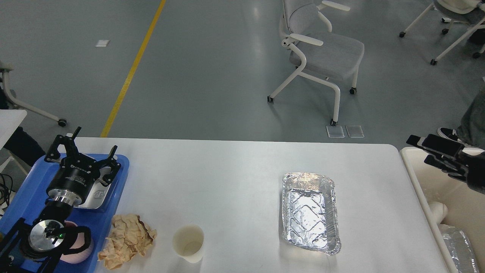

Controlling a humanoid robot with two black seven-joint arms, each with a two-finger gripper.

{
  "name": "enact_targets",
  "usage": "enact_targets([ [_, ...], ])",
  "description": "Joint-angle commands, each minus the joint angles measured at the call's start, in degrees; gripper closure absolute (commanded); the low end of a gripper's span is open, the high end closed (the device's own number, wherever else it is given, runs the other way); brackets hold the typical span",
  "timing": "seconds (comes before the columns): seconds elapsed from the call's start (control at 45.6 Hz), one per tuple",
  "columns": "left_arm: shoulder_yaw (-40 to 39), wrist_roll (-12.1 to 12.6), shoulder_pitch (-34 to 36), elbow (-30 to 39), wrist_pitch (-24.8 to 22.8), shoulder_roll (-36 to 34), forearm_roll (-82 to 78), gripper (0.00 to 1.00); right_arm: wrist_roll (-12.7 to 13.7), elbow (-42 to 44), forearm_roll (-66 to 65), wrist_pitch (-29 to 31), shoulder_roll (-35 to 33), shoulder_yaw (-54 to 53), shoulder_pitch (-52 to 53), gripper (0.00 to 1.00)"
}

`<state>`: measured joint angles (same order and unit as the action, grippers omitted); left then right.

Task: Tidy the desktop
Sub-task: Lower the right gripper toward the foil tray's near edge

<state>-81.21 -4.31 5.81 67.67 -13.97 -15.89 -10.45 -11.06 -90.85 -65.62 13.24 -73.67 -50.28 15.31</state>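
Note:
The white desktop (227,178) holds a crumpled brown paper wad (127,240) and an empty paper cup (188,243) near its front left, and an empty foil tray (310,212) right of centre. My left gripper (86,149) is open over the blue tray (22,193), above a small steel dish (96,194), holding nothing. My right gripper (422,150) is beyond the desktop's right edge, over the cream bin (413,167), fingers spread and pointing left, empty.
A pink bowl (79,252) sits on the blue tray, partly hidden by my left arm. Inside the cream bin lie a foil container (460,246) and a white object (437,208). A grey chair (322,49) stands on the floor beyond the table.

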Motion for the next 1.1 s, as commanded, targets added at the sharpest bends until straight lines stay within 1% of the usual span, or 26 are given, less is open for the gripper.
enact_targets([
  [0.0, 0.0, -0.09, -0.1, 0.01, 0.08, 0.06, 0.0, 0.03, -0.02, -4.15, -12.41, 0.3, -3.58, 0.88, -0.46, 0.0],
  [0.154, 0.0, -0.09, -0.19, 0.01, 0.43, 0.24, 0.0, 0.03, 0.07, -8.02, -14.27, 0.3, -8.24, 4.57, -0.46, 0.0],
  [0.219, 0.0, -0.09, -0.19, 0.01, 0.43, 0.59, 0.0, 0.03, -0.02, -8.2, -14.53, 0.38, -9.65, 5.63, -0.55, 0.0],
  [0.373, 0.08, 0.0, -0.1, 0.01, 1.4, 0.68, 0.0, 0.03, 0.07, -8.2, -15.5, 0.91, -10.79, 6.51, -0.55, 0.0],
  [0.636, 0.0, 0.0, -0.27, 0.01, 1.58, 0.59, 0.0, 0.03, 0.42, -8.11, -15.5, 2.05, -9.83, 6.51, -0.55, 0.0],
  [0.702, 0.0, 0.0, -0.54, 0.01, 1.58, 0.59, 0.0, 0.03, 0.42, -8.11, -15.24, 2.05, -8.43, 6.6, -0.72, 0.0],
  [0.768, 0.0, 0.0, -0.8, 0.01, 1.66, 0.59, 0.0, 0.03, 0.51, -7.94, -15.06, 2.32, -5.62, 7.21, -0.55, 0.0],
  [0.834, 0.0, 0.0, -0.89, 0.01, 1.66, 0.59, 0.0, 0.03, 0.69, -7.85, -14.89, 3.46, -3.42, 7.48, -0.2, 0.0],
  [0.922, 0.0, 0.0, -0.89, 0.01, 1.66, 0.59, 0.0, 0.03, 0.77, -7.76, -14.45, 5.13, -2.36, 7.48, -0.28, 0.0],
  [1.075, 0.0, 0.0, -1.59, 0.09, 1.66, 0.24, 0.0, 0.03, 0.86, -6.53, -7.87, 5.83, 1.68, 7.92, -0.28, 0.0],
])
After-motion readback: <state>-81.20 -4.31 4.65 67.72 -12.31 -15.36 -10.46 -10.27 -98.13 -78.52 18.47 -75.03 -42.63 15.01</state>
